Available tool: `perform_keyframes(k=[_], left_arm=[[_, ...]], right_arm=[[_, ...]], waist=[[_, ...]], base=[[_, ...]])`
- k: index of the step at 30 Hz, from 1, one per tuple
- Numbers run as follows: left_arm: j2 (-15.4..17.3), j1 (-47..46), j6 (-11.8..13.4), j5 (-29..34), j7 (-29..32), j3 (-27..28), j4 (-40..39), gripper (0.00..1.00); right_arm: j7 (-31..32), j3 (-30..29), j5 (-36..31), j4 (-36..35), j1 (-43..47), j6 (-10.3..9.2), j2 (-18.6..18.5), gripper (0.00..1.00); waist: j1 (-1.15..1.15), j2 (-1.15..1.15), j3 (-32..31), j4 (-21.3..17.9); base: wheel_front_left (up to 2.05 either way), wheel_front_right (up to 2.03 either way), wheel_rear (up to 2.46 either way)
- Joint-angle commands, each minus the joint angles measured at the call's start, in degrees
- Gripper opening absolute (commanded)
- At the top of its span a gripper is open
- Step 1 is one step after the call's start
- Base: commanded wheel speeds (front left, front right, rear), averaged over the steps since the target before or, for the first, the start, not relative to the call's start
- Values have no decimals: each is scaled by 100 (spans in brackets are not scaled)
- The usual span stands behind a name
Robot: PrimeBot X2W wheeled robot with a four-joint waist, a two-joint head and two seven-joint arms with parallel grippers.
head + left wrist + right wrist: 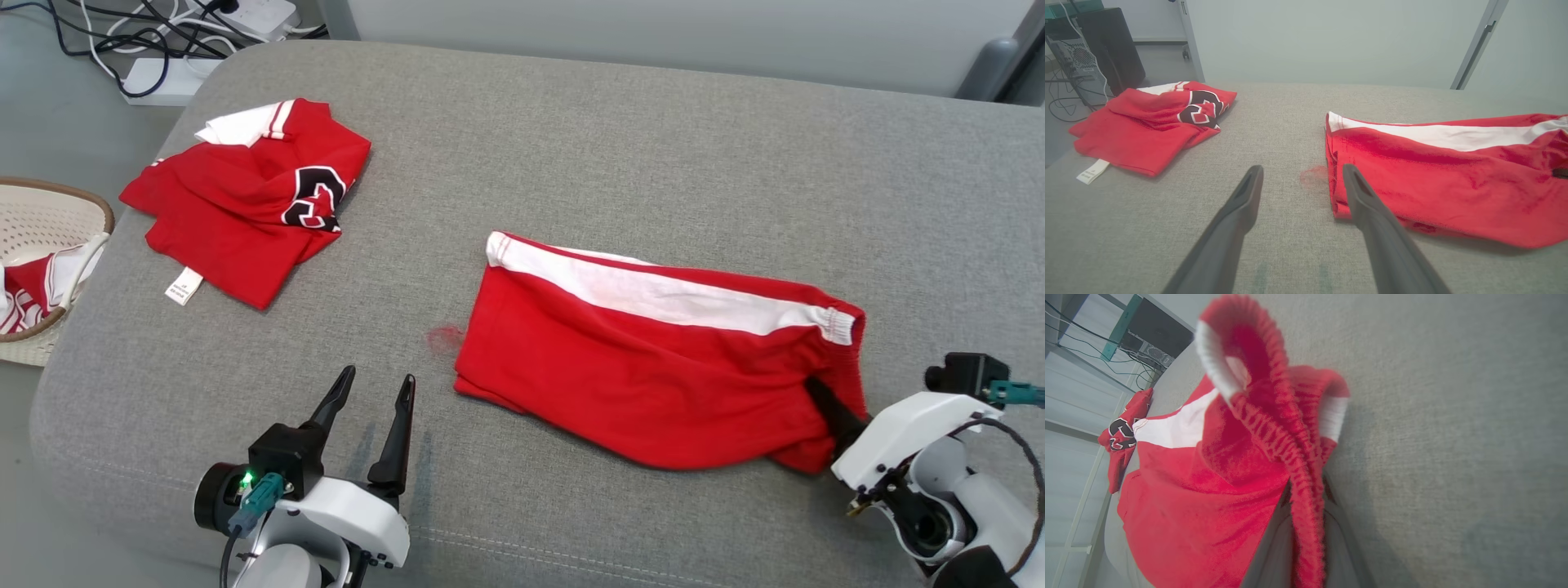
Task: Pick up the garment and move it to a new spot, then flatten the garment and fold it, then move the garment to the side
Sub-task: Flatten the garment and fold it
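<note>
The garment, red shorts with a white side stripe, lies folded across the middle of the grey cushioned surface. My right gripper is shut on its elastic waistband at the right end. In the right wrist view the ribbed waistband rises bunched between my right gripper's two fingers. My left gripper stands open and empty over the surface, left of the shorts' leg hem. In the left wrist view the left gripper points at the garment's hem corner without touching it.
A second red garment with a black number and a white label lies crumpled at the far left. A wicker basket holding more red cloth stands off the left edge. Power strips and cables lie on the floor behind. A red smudge marks the surface.
</note>
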Motion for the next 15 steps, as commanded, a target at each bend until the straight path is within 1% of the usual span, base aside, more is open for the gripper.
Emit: perform_keyframes(k=[1, 6, 10, 13, 15], left_arm=[[49, -129, -48, -83, -34, 161, -114, 100], [49, -105, -59, -139, -34, 183, -89, 100], [49, -110, -64, -182, -34, 158, -95, 100], [49, -125, -70, -197, -34, 131, -79, 100], [49, -129, -78, -218, -34, 89, -61, 100]], right_arm=[[-100, 2, -59, -74, 73, -25, -126, 0], [-94, -249, -43, -113, 99, -25, -267, 0], [85, -391, -35, -237, 180, -25, -548, 0], [268, -482, 11, -456, 246, -25, -766, 0], [445, -485, 108, -797, 292, -25, -841, 0]], waist=[[0, 0, -4, -14], [0, 0, -21, -101], [0, 0, -20, -207], [0, 0, -22, -283], [0, 0, -23, -324]], base=[[0, 0, 0], [0, 0, 0], [0, 0, 0], [0, 0, 0], [0, 0, 0]])
